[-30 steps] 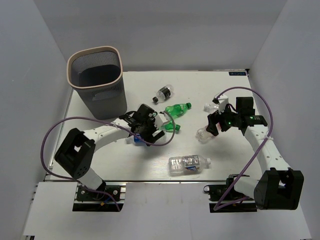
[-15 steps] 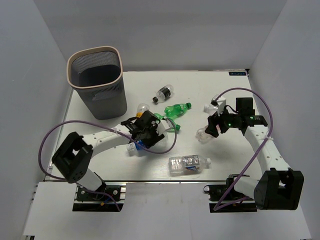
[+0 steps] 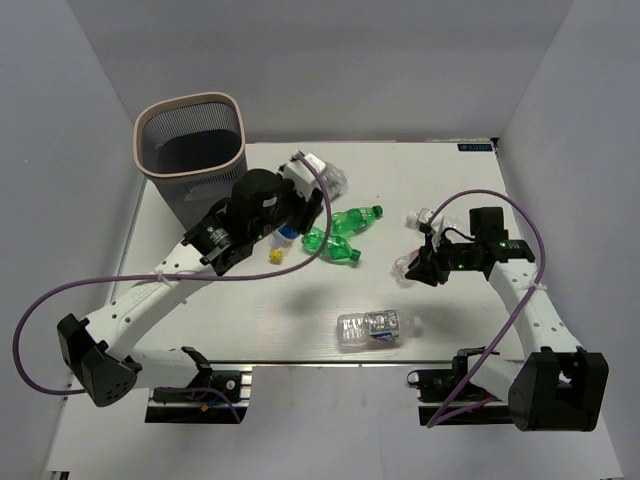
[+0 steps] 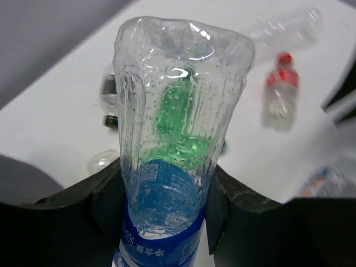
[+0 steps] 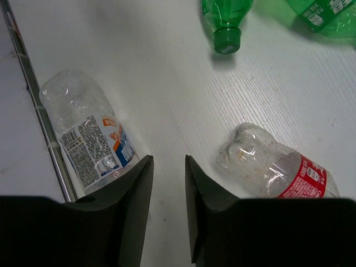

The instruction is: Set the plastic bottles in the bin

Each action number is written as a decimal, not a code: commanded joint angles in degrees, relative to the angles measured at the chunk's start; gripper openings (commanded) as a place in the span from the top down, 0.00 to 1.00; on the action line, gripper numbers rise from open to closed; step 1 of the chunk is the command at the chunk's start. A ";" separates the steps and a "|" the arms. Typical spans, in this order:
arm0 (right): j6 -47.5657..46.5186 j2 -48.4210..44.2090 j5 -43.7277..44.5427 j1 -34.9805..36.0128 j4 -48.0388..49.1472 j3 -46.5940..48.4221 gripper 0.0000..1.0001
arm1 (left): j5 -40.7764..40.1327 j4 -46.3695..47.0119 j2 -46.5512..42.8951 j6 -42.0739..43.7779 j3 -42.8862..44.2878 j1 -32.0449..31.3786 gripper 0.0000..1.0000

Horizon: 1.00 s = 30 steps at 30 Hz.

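My left gripper (image 4: 164, 206) is shut on a crushed clear plastic bottle (image 4: 178, 111) with a blue label. It is raised above the table, right of the bin (image 3: 190, 160), a dark mesh basket with a pale rim. In the top view the left gripper (image 3: 312, 172) holds the bottle (image 3: 330, 180) out past its fingers. My right gripper (image 5: 167, 161) hangs low over the table, open by a narrow gap with nothing in it. A clear bottle with a red label (image 5: 272, 164) lies just outside its right finger. A labelled clear bottle (image 5: 89, 133) lies to its left.
Two green bottles (image 3: 355, 220) (image 3: 335, 248) lie mid-table. A clear bottle with a white cap (image 3: 420, 215) is behind the right gripper. The labelled bottle (image 3: 375, 327) rests near the front edge. A yellow cap (image 3: 274, 255) shows below the left wrist. White walls enclose the table.
The left arm closed on the blue-labelled bottle and lifted it from mid-table up toward the back, beside the bin. The right gripper's jaws narrowed and it stayed at about the same height by the red-labelled bottle.
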 commanded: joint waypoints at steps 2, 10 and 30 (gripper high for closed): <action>-4.46 -1.96 -3.07 0.33 -1.53 0.24 0.61 | -17.73 5.98 -0.51 -8.57 2.94 3.22 0.93; -5.96 -4.42 -2.80 0.60 -0.38 -3.36 0.58 | -24.68 12.59 3.09 -15.70 15.67 11.12 0.95; -20.71 -6.54 0.56 7.27 -1.93 -4.25 0.17 | -41.22 -0.76 21.81 -18.08 32.66 32.31 0.12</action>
